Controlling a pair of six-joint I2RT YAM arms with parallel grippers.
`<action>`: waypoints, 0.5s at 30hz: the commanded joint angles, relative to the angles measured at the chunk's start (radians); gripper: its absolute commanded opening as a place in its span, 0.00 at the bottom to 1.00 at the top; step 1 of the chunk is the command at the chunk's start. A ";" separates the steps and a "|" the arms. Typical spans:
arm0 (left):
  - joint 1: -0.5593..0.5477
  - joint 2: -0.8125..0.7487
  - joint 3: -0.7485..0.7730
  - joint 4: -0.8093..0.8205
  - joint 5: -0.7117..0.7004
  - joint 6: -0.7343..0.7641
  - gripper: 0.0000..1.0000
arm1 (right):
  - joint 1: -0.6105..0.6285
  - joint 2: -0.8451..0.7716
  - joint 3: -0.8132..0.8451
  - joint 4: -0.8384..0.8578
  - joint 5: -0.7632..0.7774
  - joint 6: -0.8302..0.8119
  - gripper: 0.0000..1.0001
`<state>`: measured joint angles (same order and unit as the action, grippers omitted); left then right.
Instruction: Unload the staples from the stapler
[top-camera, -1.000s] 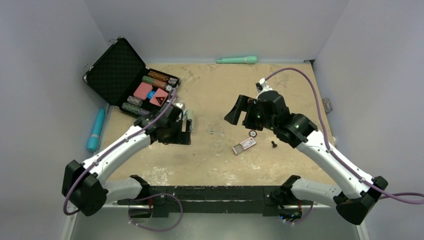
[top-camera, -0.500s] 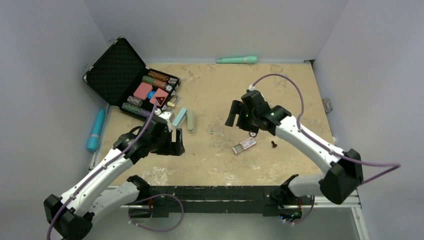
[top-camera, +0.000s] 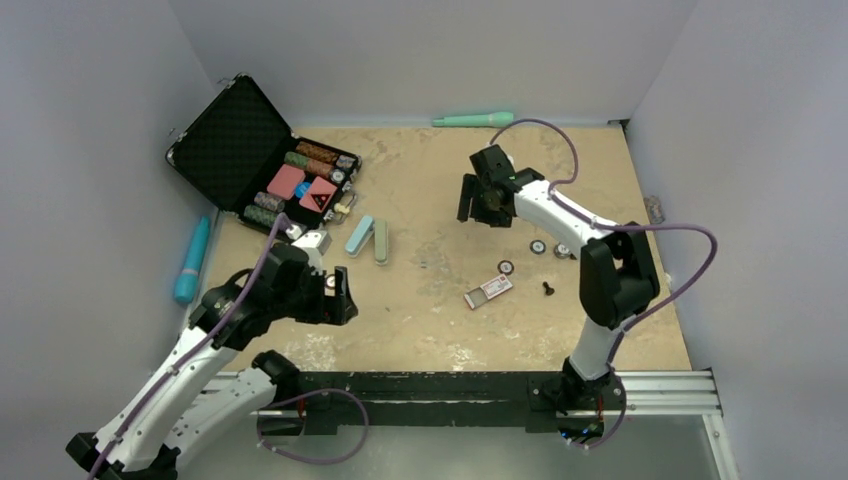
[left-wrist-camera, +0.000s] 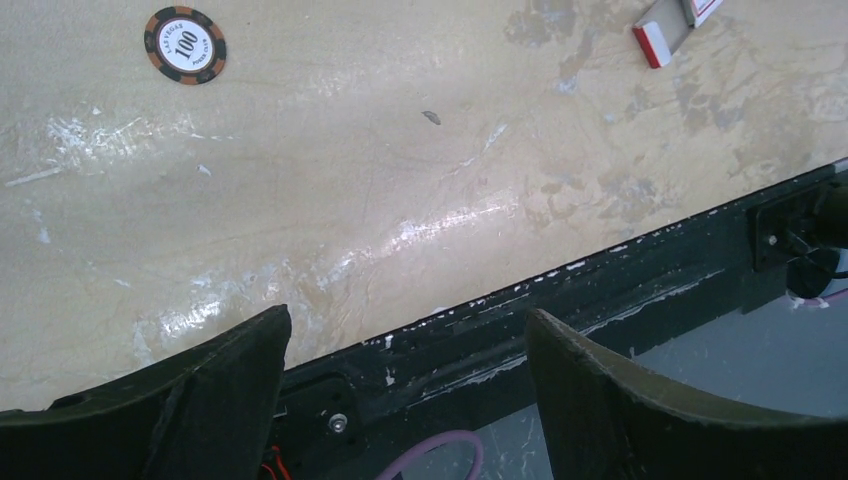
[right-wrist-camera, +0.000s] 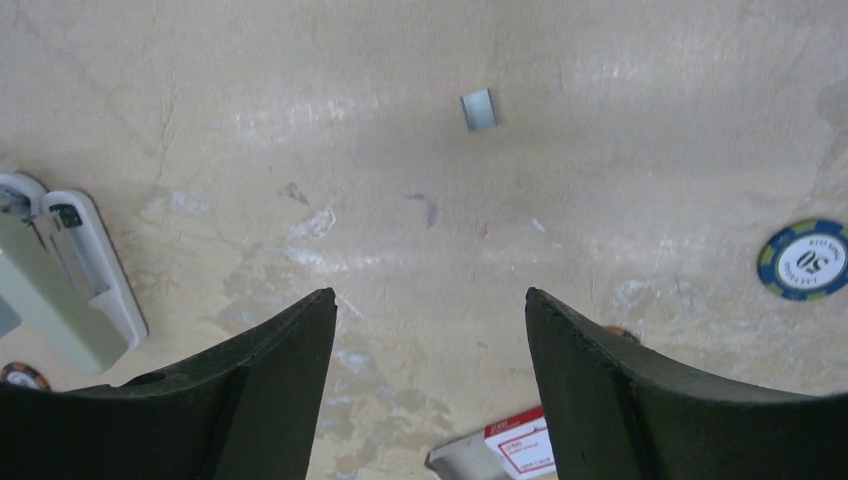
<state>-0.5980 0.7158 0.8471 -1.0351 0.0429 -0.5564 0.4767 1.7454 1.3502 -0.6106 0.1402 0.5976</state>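
Two staplers lie on the table, a pale blue one beside a pale green one; their ends show at the left edge of the right wrist view (right-wrist-camera: 62, 285). A small grey strip (right-wrist-camera: 478, 109), possibly staples, lies on the bare table ahead of my right gripper (right-wrist-camera: 428, 295), which is open and empty. In the top view my right gripper (top-camera: 480, 206) hovers right of the staplers. My left gripper (top-camera: 338, 296) is open and empty, below the staplers near the front edge; its wrist view (left-wrist-camera: 405, 320) shows the black rail.
A red-and-white staple box (top-camera: 489, 289) lies mid-table, with poker chips (top-camera: 538, 247) and a black screw (top-camera: 547, 288) nearby. An open black case (top-camera: 262, 165) of chips sits back left. A teal pen (top-camera: 474, 120) lies along the back wall. A blue tube (top-camera: 192, 258) lies left.
My left arm has pulled back from the staplers toward the near edge, uncovering them. My right arm has lowered its gripper toward the table.
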 joint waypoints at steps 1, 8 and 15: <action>-0.006 -0.069 0.005 0.004 0.008 0.011 0.90 | -0.015 0.096 0.120 0.009 0.068 -0.070 0.72; -0.004 -0.059 0.010 0.006 -0.039 0.006 0.91 | -0.048 0.254 0.283 -0.029 0.096 -0.102 0.68; -0.003 -0.071 0.005 0.007 -0.040 0.002 0.89 | -0.068 0.331 0.315 -0.034 0.080 -0.119 0.59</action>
<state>-0.5980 0.6563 0.8471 -1.0393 0.0177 -0.5568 0.4152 2.0716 1.6318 -0.6300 0.2001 0.5041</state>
